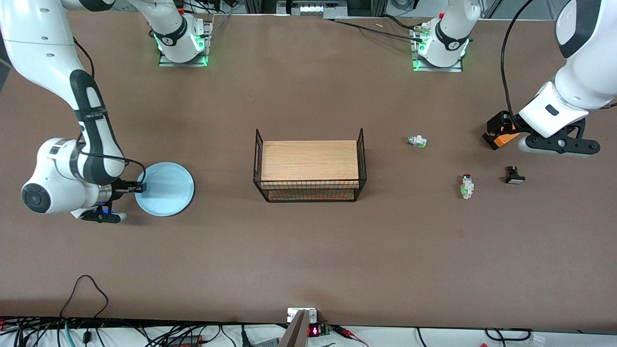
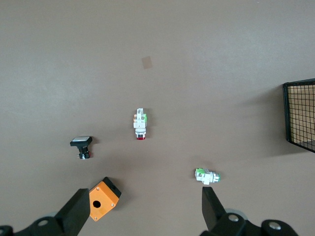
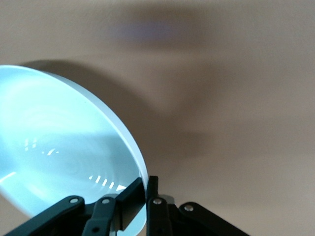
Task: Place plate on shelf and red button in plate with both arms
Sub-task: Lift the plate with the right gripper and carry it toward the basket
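Glossy, slippery and breakable, the plate (image 1: pixel 166 189) is being pinched at its thin rim by the clenched right gripper (image 3: pixel 146 189), while the left gripper (image 2: pixel 142 209) is being held spread wide over the table.

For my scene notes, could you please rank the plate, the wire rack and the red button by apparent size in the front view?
1. Wire rack
2. Plate
3. Red button

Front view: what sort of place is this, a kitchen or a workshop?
Most likely a robotics lab bench. Two white arms are bolted to a brown table, cables trail along its edge, and the objects look like test props: a plate, a wire rack and small push-button switches.
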Tool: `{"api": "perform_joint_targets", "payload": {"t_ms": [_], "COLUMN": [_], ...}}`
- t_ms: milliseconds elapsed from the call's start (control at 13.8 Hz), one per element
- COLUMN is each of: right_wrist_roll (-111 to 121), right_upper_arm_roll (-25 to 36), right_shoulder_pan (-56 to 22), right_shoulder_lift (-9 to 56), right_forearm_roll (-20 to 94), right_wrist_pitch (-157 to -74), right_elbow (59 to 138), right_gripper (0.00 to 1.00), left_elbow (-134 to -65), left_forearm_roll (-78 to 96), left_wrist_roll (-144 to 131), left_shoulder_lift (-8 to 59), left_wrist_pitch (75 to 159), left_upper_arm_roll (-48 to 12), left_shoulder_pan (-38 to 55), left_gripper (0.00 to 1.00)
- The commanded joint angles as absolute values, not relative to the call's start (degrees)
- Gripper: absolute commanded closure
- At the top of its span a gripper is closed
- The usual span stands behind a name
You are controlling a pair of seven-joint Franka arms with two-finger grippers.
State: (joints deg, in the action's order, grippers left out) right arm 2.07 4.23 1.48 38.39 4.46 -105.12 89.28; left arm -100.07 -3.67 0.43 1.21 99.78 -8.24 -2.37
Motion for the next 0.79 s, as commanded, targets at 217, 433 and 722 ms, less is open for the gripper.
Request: {"api": "perform_joint_targets", "payload": {"t_ms": [217, 433, 722], "right_wrist_roll": [1.85, 0.37, -7.28], "right_upper_arm_roll": [4.39, 5.01, 4.04], "right_shoulder_pan": [2.11, 1.93, 1.32], "right_shoulder_lift": [36.56, 36.48, 31.22], "right_forearm_roll": [4.92, 5.01, 7.54], "right_wrist_pitch": [-86.69, -76.94, -69.18], "right_elbow": [78.07, 72.62, 69.87], "right_gripper": [1.00, 1.00, 1.00], "left_elbow": [-100.37, -100.28, -100.37], "left_forearm_roll": [-2.46, -2.46, -2.46], "left_wrist_roll": [1.41, 1.41, 1.41], "left_shoulder_lift": [0.97, 0.97, 0.97], "left_wrist_pitch": [100.11, 100.11, 100.11], "left_upper_arm_roll": [-8.17, -8.17, -8.17], "left_shoulder_pan": [-2.55, -2.55, -2.55], "left_gripper": [0.00, 0.00, 0.00]}}
